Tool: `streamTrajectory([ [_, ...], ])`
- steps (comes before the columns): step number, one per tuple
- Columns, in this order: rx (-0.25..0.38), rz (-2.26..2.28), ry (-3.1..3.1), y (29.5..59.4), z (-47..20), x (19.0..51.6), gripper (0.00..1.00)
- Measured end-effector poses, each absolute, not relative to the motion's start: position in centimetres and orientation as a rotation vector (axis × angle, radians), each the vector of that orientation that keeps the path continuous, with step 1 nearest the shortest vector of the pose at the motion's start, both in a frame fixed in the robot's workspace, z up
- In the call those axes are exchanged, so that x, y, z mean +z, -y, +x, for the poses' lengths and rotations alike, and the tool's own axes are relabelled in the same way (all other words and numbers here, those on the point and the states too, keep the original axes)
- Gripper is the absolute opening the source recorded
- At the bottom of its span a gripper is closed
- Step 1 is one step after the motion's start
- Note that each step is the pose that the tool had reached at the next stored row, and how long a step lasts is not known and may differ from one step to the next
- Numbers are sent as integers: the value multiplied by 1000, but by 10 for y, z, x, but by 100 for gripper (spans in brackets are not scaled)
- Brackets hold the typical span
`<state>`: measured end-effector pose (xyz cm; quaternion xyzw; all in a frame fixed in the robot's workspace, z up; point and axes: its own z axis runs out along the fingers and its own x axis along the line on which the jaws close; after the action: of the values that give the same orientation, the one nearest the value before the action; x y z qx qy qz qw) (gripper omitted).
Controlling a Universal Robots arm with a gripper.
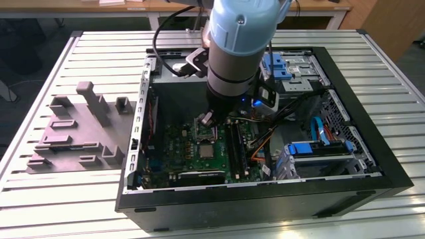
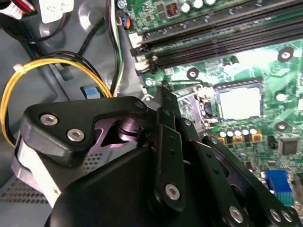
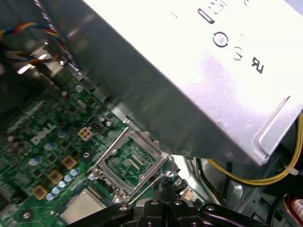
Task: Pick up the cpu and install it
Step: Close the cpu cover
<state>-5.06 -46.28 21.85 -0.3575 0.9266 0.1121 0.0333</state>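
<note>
Inside the socket (image 2: 217,101) of the green board (image 1: 179,149) lies the cpu (image 1: 207,150), flat, with its pale silver-grey top facing up. It shows as a light square in both wrist views (image 2: 239,103) (image 3: 84,206). The socket's metal load plate (image 3: 130,161) is swung open and stands tilted at one edge of the socket, so the cpu is uncovered.

The gripper (image 1: 205,119) hangs from the blue and grey arm (image 1: 236,45), just beside the socket on the load plate's side. Its tip is low over the board in both wrist views (image 2: 163,92) (image 3: 164,181). The fingers (image 2: 166,113) are drawn together to a narrow point, with nothing seen between them. They are clear of the cpu. Whether the tip touches the load plate cannot be told.

Black memory slots (image 2: 213,42) run along one side of the socket. A grey metal power-supply box (image 3: 203,71) looms over the load plate's side, and yellow cables (image 3: 255,177) curve under it.

The socket sits inside the open black computer case (image 1: 265,204), which rests on the slatted metal bench (image 1: 66,199). Well apart from the socket, outside the case toward the exterior view's left, a grey moulded tray (image 1: 76,129) with upright posts also rests on the bench. Toward the exterior view's right of the socket, blue drive brackets (image 1: 309,148) sit within the case.
</note>
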Motion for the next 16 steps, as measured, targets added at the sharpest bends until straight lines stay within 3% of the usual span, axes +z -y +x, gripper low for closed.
streamTrajectory([
  [16, 357, -1099, -2846, 451, -43, 210, 11],
])
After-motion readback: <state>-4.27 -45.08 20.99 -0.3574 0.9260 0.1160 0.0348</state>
